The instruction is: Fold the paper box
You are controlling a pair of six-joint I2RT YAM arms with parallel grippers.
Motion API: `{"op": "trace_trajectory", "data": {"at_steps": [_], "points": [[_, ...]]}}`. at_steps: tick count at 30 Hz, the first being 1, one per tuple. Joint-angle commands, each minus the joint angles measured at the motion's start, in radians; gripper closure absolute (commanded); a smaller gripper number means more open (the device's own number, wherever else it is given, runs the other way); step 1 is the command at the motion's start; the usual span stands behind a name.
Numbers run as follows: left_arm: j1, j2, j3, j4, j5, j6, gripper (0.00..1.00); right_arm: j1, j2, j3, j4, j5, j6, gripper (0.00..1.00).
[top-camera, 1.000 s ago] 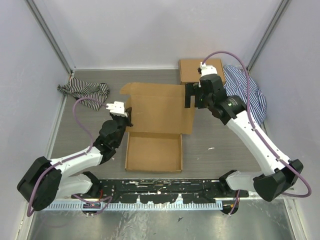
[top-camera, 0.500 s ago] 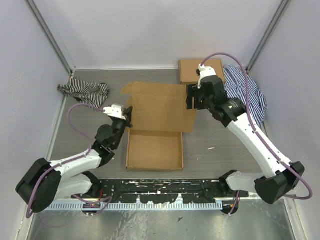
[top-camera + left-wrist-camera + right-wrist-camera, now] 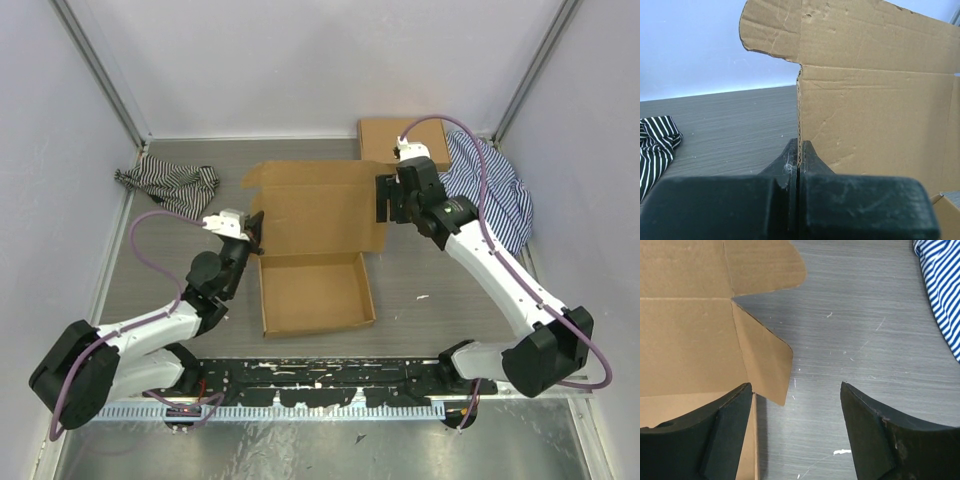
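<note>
Left wrist view alone shows left fingers [image 3: 786,163] pinching the paper box [image 3: 875,110]

We see the paper box [image 3: 318,215], plain brown all over with no print. The small box [image 3: 382,135] behind it is the same brown. The left cloth [image 3: 165,185] has black and white stripes. The right cloth [image 3: 510,200] has blue and white stripes. The table [image 3: 410,265] is grey with thin streaks. The left arm [image 3: 150,330] and right arm [image 3: 505,285] are white and black, with purple cables [image 3: 140,250]. The left gripper [image 3: 799,159] and right gripper [image 3: 796,392] are black.
</note>
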Motion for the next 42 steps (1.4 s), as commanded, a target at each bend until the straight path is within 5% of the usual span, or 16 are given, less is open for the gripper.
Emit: {"op": "trace_trajectory", "data": {"at_steps": [1,5,15,17,22,25,28,30,42], "points": [[-0.003,-0.028,-0.018,0.084,0.014,0.002,1.0,-0.055,0.003,0.024,0.127,-0.149,-0.05,0.23],[-0.003,-0.027,-0.018,0.086,0.021,0.0,1.0,-0.111,0.029,0.027,0.178,-0.306,-0.101,0.24],[-0.003,-0.019,-0.017,0.093,0.023,0.0,1.0,-0.119,0.124,0.09,0.187,-0.403,-0.13,0.29],[-0.003,-0.02,-0.018,0.094,0.023,0.001,1.0,-0.119,0.137,0.1,0.173,-0.435,-0.137,0.39],[-0.003,-0.016,-0.015,0.093,0.009,0.011,0.99,-0.117,0.147,0.103,0.145,-0.463,-0.125,0.81],[-0.002,-0.022,-0.005,0.061,-0.009,0.008,0.86,-0.117,0.13,0.075,0.145,-0.42,-0.101,0.89],[-0.003,-0.051,0.022,-0.031,-0.023,-0.007,0.59,-0.118,0.074,0.008,0.194,-0.385,-0.09,0.92],[-0.003,-0.084,0.058,-0.132,-0.041,-0.021,0.49,-0.118,0.014,-0.052,0.254,-0.373,-0.086,0.93],[-0.003,-0.279,0.312,-0.765,-0.168,-0.077,0.43,-0.06,-0.186,-0.146,0.378,-0.294,-0.162,0.94]]}}
